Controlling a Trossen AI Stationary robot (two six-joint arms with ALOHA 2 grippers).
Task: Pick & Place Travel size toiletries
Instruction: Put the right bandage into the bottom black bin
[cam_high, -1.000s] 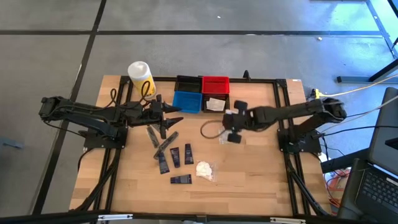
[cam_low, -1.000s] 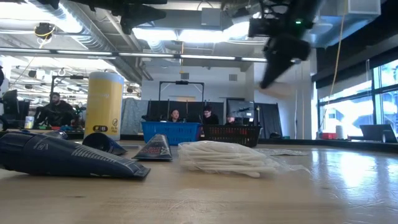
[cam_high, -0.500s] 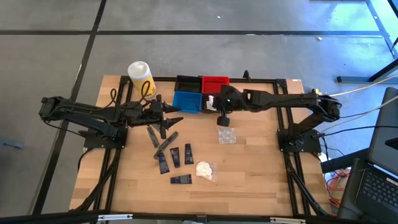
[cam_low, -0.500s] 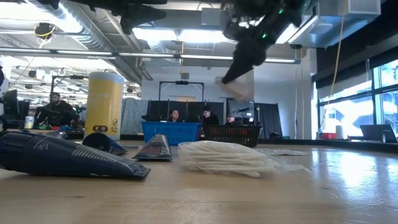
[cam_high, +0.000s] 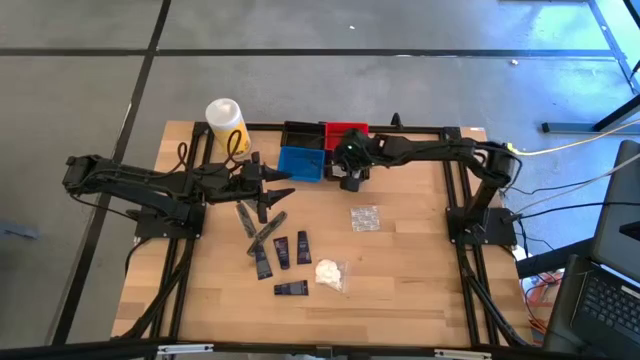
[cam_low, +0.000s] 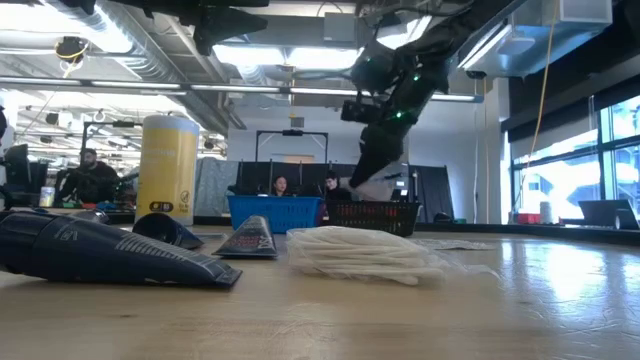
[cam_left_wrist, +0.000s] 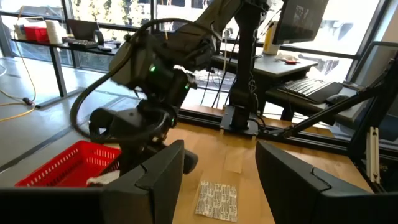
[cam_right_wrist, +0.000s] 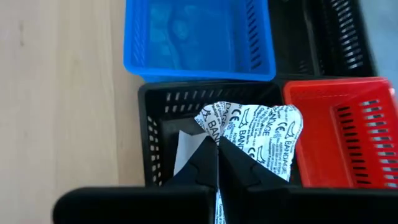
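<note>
My right gripper (cam_high: 348, 174) is shut on a white printed packet (cam_right_wrist: 256, 133) and hovers over the nearer black bin (cam_right_wrist: 149, 127), between the blue bin (cam_high: 301, 163) and the red bin (cam_high: 346, 134). Another white item (cam_right_wrist: 185, 147) lies inside that black bin. My left gripper (cam_high: 276, 194) waits open and empty, left of the bins. On the table lie several dark tubes (cam_high: 281, 250), a white wad in clear wrap (cam_high: 328, 272) and another printed packet (cam_high: 365, 218). My right gripper pinches the printed packet by one crumpled edge (cam_right_wrist: 219, 138) between its two fingers. The fingers slant down toward the left. The packet sticks out past the fingertips and hangs (cam_low: 348, 188) above the black bin, clear of the table.
A tall yellow container with a white top (cam_high: 226, 122) stands at the far left corner, and a second black bin (cam_high: 300, 133) sits behind the blue one. People sit beyond the table's far edge in the low view. Bare wood lies near the front edge.
My right gripper, shut on the printed packet, has swung from above the table's middle toward the far edge and the left, sinking until it hangs over the black bin. The other printed packet under its earlier spot stays on the table.
</note>
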